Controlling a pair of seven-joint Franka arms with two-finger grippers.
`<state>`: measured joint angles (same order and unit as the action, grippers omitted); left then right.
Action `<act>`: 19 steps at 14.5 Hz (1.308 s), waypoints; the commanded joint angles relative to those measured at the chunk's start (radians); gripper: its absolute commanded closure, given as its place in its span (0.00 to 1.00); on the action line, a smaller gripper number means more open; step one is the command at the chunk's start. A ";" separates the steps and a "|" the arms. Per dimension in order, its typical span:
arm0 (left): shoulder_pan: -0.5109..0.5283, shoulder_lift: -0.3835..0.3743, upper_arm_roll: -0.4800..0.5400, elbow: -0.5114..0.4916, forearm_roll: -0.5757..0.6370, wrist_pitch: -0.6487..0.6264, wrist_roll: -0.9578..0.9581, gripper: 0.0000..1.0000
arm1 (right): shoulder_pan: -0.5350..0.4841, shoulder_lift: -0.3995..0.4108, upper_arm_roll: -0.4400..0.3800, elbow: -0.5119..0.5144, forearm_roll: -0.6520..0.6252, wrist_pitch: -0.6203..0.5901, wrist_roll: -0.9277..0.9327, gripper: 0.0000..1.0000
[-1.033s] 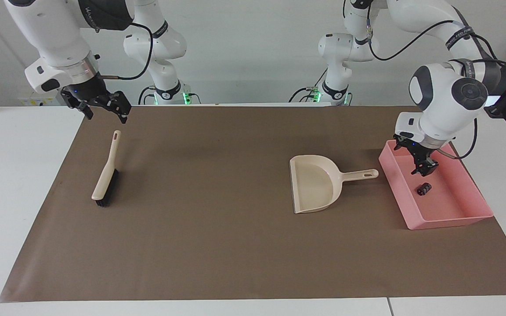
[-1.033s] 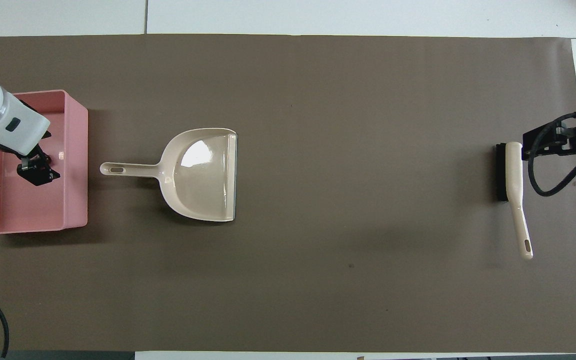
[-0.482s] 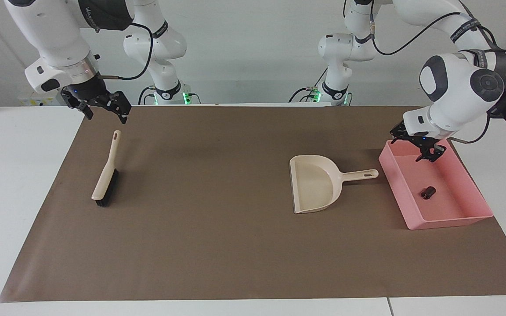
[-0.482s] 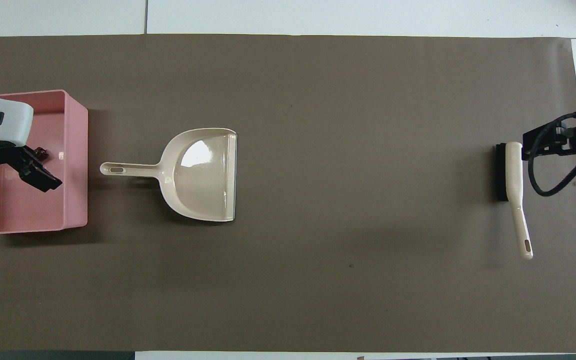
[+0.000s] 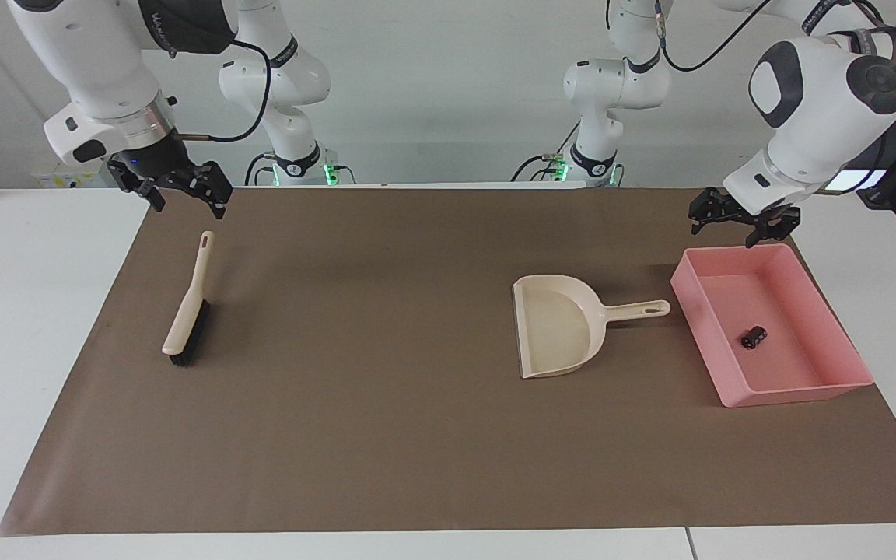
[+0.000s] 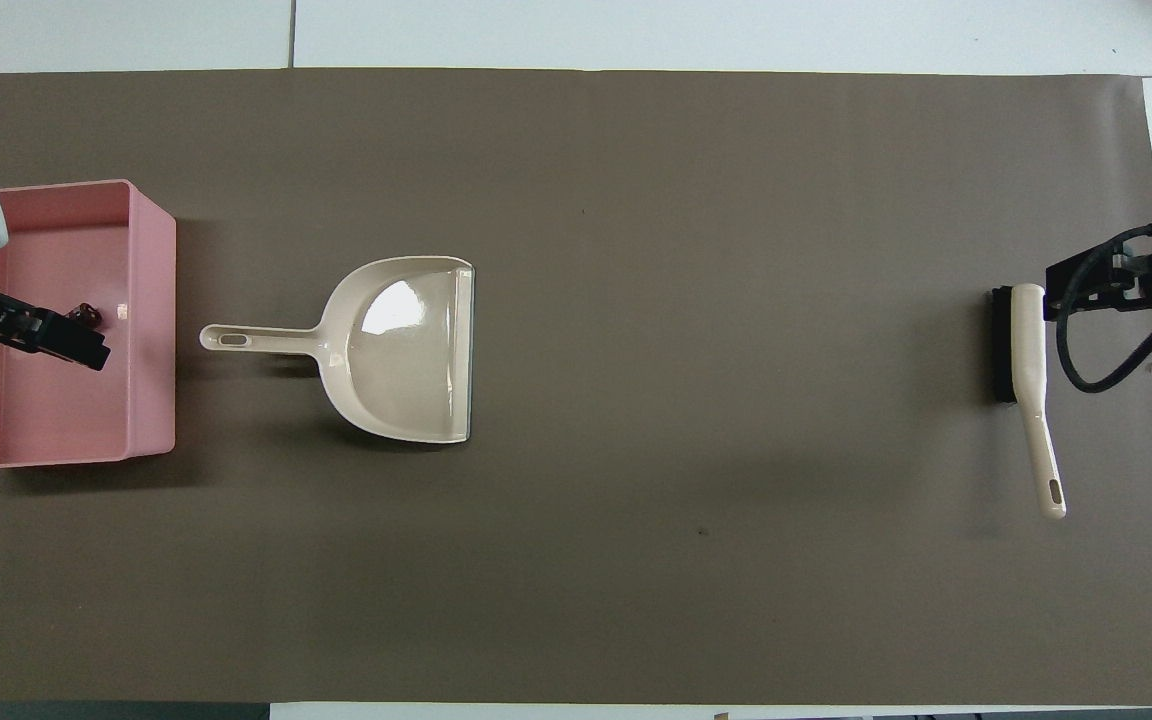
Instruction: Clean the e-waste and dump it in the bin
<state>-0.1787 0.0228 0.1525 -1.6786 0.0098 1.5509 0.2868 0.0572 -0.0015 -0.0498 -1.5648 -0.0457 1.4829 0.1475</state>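
Observation:
The dark maroon-black cylinder lies alone on the floor of the pink bin. In the overhead view the cylinder peeks out beside my left gripper. The white part with the green end is not in view. My left gripper is open and empty, raised above the bin's wall nearest the robots; in the overhead view it overlaps the bin. My right gripper is open and empty, waiting above the mat near the bristle end of the brush.
A cream dustpan lies on the brown mat beside the bin, its handle pointing at the bin. A cream brush with black bristles lies at the right arm's end of the table. Both also show from overhead: the dustpan and the brush.
My left gripper has risen out of the bin and drawn back toward the robots. The dark cylinder stays on the bin's floor. The right arm has not moved.

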 commanded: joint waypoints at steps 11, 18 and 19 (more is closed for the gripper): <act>0.074 0.008 -0.016 0.218 -0.059 -0.249 -0.083 0.01 | -0.019 -0.015 0.011 -0.021 0.017 0.016 -0.014 0.00; 0.077 -0.078 -0.033 0.074 -0.060 -0.140 -0.083 0.01 | -0.019 -0.015 0.011 -0.021 0.017 0.017 -0.014 0.00; 0.076 -0.090 -0.033 0.053 -0.059 -0.111 -0.080 0.01 | -0.019 -0.015 0.011 -0.021 0.017 0.016 -0.014 0.00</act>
<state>-0.1183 0.0055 0.1345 -1.5258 -0.0342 1.3706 0.2117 0.0571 -0.0015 -0.0498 -1.5649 -0.0457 1.4829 0.1475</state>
